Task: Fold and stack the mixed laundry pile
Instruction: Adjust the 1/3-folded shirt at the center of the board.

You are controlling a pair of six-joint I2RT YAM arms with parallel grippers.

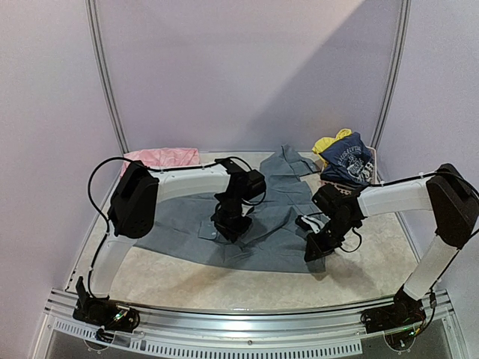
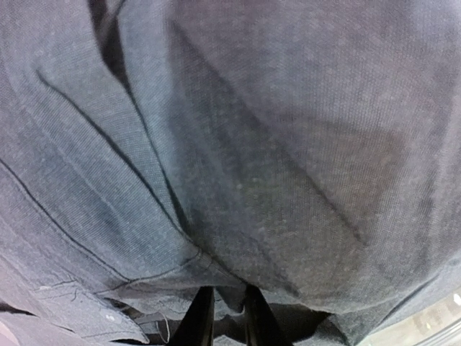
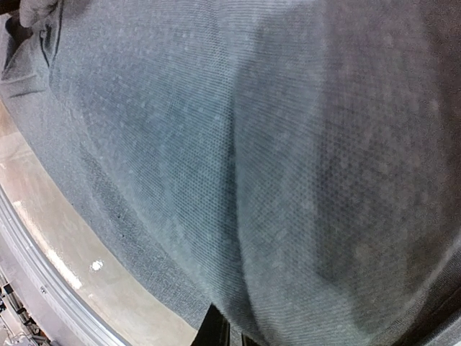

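Covering much of the pale beige table (image 1: 224, 288), a grey collared button shirt (image 1: 269, 239) of soft cloth is spread nearly flat at the centre, a sleeve toward the far wall. A fold of this garment is judged to be the step in hand.

The left gripper (image 1: 227, 224) is set down on the shirt's middle. In its wrist view the dark fingers (image 2: 200, 321) are seen close together beneath bunched cloth, but whether cloth is pinched between them cannot be told. The right gripper (image 1: 316, 250) is placed at the shirt's near right corner, clenched, with grey cloth draped straight off its tips, so the hem is taken as gripped.

For a clean fold, both holds should be made sure, the edge lifted evenly and carried over without dragging the layer beneath, and wrinkles smoothed before release.

At the far right a navy sleeveless top (image 1: 348, 164) is heaped, with a small yellow piece (image 1: 329, 142) just behind it. White lettering is printed on the navy top, but it cannot be read.
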